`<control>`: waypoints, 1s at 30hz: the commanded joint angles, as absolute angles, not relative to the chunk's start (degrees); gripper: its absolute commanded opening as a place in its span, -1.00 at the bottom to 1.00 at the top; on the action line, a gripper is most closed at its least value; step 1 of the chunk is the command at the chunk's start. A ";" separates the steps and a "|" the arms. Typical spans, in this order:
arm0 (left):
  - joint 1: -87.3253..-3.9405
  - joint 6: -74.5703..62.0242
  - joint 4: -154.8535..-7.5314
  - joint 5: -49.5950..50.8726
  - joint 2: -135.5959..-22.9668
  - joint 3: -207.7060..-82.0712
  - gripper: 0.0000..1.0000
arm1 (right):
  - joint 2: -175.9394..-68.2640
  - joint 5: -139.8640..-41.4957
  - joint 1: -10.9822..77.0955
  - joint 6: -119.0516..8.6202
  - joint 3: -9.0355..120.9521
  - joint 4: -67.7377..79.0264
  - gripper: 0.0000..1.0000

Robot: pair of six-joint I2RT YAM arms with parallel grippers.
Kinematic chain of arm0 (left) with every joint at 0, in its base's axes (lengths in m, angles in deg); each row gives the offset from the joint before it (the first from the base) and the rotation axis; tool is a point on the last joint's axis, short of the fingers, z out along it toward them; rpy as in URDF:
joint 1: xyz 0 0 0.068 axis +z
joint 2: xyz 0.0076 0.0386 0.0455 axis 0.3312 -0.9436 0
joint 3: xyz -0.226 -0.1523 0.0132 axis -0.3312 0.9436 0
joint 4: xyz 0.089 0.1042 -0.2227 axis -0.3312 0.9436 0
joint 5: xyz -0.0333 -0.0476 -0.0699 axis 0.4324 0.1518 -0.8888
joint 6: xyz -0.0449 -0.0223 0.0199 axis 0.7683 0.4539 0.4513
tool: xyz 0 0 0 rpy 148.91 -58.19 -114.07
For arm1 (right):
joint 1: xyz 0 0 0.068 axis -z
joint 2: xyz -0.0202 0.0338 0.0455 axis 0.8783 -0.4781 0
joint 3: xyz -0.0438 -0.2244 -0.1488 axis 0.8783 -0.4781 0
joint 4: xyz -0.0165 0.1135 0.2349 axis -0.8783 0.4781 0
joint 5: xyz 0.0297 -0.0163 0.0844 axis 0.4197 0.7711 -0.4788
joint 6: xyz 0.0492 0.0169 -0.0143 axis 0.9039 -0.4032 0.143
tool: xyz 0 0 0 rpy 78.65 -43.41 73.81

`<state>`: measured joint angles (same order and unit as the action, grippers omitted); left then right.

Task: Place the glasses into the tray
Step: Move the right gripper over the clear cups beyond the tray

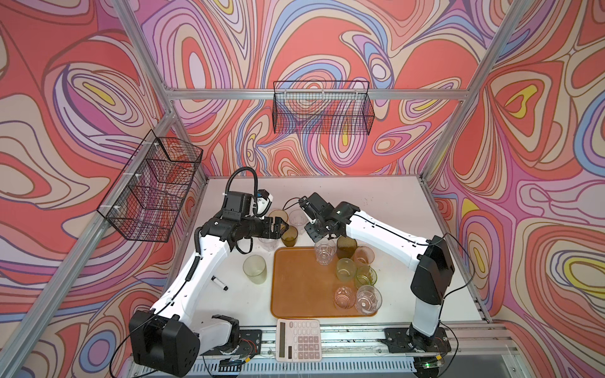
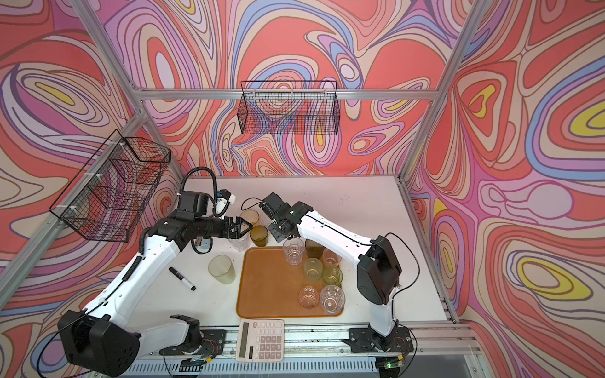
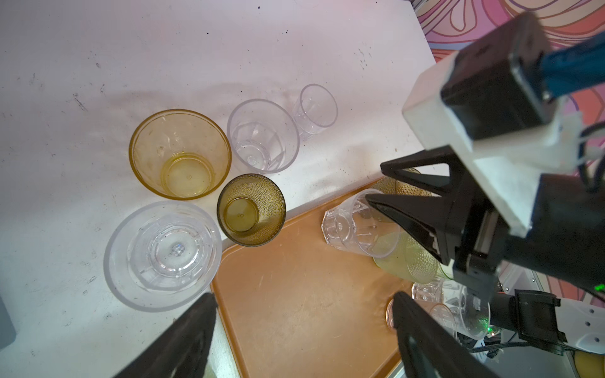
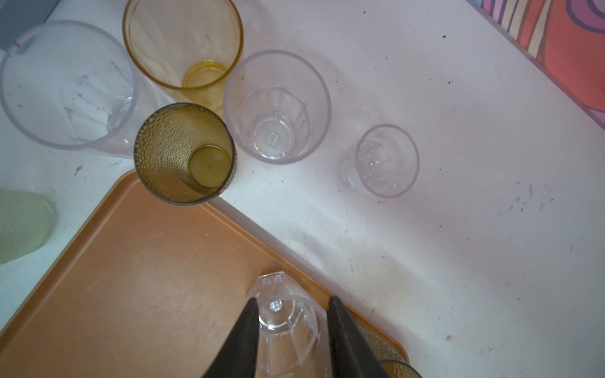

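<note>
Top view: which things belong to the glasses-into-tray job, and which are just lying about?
Job: tray; in it, clear faceted glass and others; outside it, olive-brown glass, pale green glass, amber glass.
Lying about: calculator, marker, back wire basket, side wire basket.

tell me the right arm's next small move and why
Probably open the right fingers wider, then lift straight up: the clear glass between them already stands upright at the middle of the tray's back edge, with a brown glass close beside it.

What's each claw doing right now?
Left gripper: open, holding nothing.
Right gripper: astride the clear faceted glass on the tray; grip cannot be told.
</note>
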<state>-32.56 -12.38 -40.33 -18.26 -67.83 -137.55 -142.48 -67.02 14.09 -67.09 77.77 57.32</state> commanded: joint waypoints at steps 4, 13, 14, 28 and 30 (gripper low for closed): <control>-32.88 -13.55 -39.61 -18.38 -67.45 -138.00 0.74 | -146.07 -68.32 15.89 -69.22 81.00 56.09 -0.26; -32.85 -13.39 -39.71 -18.77 -67.66 -137.86 0.74 | -148.87 -69.53 19.01 -70.25 82.83 54.33 -0.26; -32.88 -13.38 -39.73 -18.82 -67.55 -137.89 0.74 | -149.12 -69.71 19.33 -70.50 82.97 54.08 -0.26; -32.88 -13.30 -39.84 -19.05 -67.63 -137.85 0.74 | -154.45 -73.12 23.42 -71.68 86.25 52.14 -0.28; -32.88 -13.30 -39.82 -18.99 -67.54 -137.76 0.74 | -155.21 -73.65 23.95 -71.68 86.81 51.75 -0.27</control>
